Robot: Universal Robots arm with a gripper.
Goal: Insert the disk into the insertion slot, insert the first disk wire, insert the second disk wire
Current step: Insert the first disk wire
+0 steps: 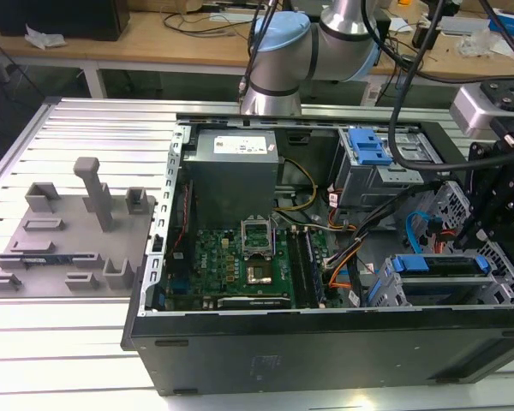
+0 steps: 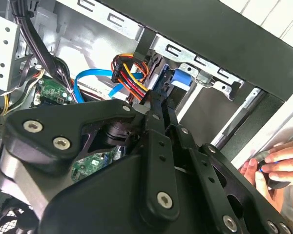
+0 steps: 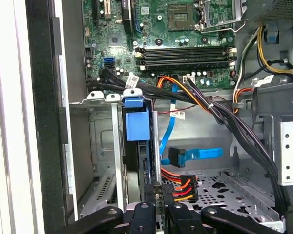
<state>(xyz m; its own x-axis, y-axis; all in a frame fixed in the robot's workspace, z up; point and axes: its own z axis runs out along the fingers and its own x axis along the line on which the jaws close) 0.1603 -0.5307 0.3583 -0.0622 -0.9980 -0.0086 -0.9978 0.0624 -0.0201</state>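
Note:
The disk (image 1: 437, 265), in its bright blue carrier (image 3: 136, 123), sits inside the insertion slot (image 1: 384, 291), a grey metal cage (image 3: 101, 146) at the near corner of the open computer case. My gripper (image 3: 159, 197) is right behind the disk's rear edge. Its fingers stand close together on the black plug of a red, orange and yellow disk wire (image 3: 179, 188), which also shows at the fingertips (image 2: 155, 105) in the second wrist view. A flat blue disk wire (image 3: 195, 155) with a black plug lies loose nearby. In the exterior view the gripper (image 1: 484, 227) hangs over the case's right end.
The motherboard (image 1: 240, 265) and power supply (image 1: 236, 175) fill the case's left half. A taller grey bay with a blue latch (image 1: 368, 147) stands at the back. Thick black cable bundles (image 3: 234, 126) cross beside the cage. A person's hand (image 2: 276, 165) rests outside the case wall.

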